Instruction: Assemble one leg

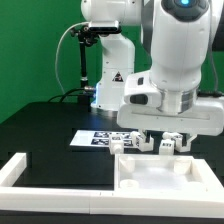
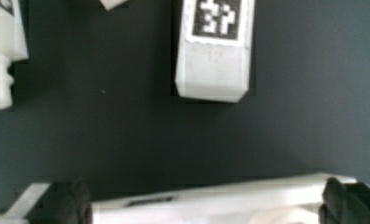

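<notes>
In the exterior view the white square tabletop (image 1: 150, 178) lies at the front right. My gripper (image 1: 160, 143) hangs just over its far edge, and its fingertips are hard to make out there. Several white legs with marker tags (image 1: 126, 146) lie just behind it. In the wrist view my gripper (image 2: 203, 203) has its dark fingers (image 2: 57, 203) far apart. A white part (image 2: 217, 203), apparently the tabletop's edge, fills most of the gap between them. I cannot tell if the fingers touch it. One tagged white leg (image 2: 214, 55) lies beyond on the black table.
A white L-shaped frame (image 1: 22, 170) runs along the front of the exterior view's left. The marker board (image 1: 98, 140) lies flat behind the legs. Another white part (image 2: 1, 60) shows at the wrist view's edge. The arm's base (image 1: 110, 70) stands at the back.
</notes>
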